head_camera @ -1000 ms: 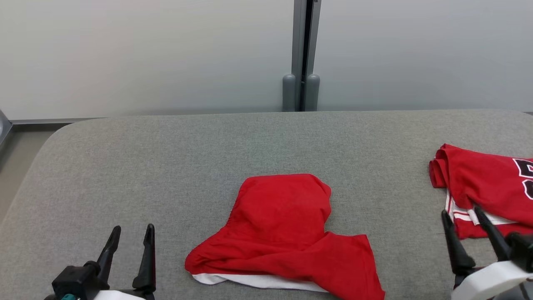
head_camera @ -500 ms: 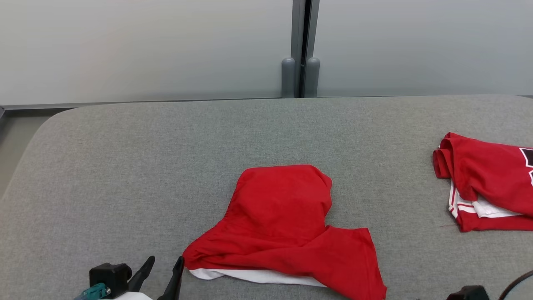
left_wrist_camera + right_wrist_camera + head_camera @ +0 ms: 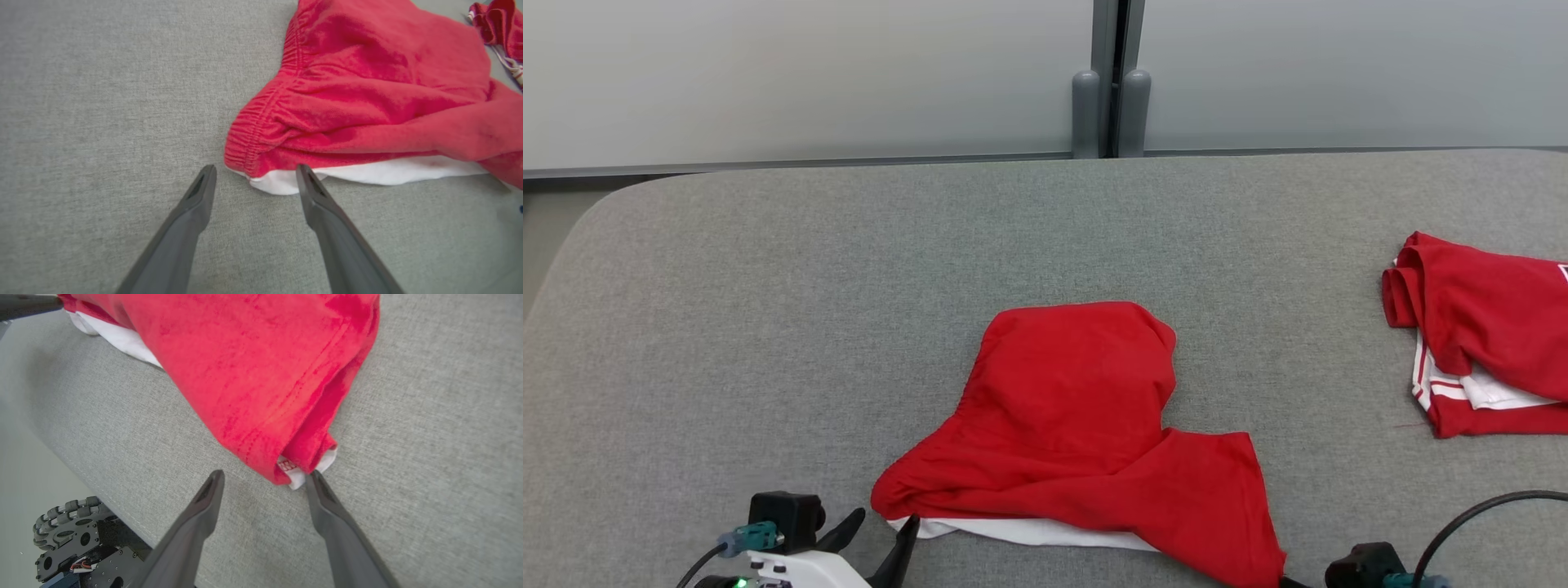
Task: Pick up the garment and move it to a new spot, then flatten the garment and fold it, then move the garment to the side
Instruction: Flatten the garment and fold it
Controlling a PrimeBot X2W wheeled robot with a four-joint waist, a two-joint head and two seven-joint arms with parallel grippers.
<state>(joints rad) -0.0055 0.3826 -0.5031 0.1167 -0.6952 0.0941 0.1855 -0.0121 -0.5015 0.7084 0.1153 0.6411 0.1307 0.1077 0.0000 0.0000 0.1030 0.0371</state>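
- Head view: crumpled red garment with white lining (image 3: 1078, 425) lies mid-front on the grey cloth surface (image 3: 768, 286).
- Left pincer (image 3: 254, 173) spread wide at its waistband corner.
- Right pincer (image 3: 265, 477) wide too, at the hem corner.

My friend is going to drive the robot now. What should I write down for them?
Left gripper: open, holding nothing, tips at the elastic waistband corner of the red shorts.
Right gripper: open, holding nothing, tips at the shorts' leg hem corner.
Shorts: rumpled, near the front edge of the grey cushioned surface; a red jersey lies far right.
Done: nothing yet.
To do: grip, move, flatten, fold, set aside.
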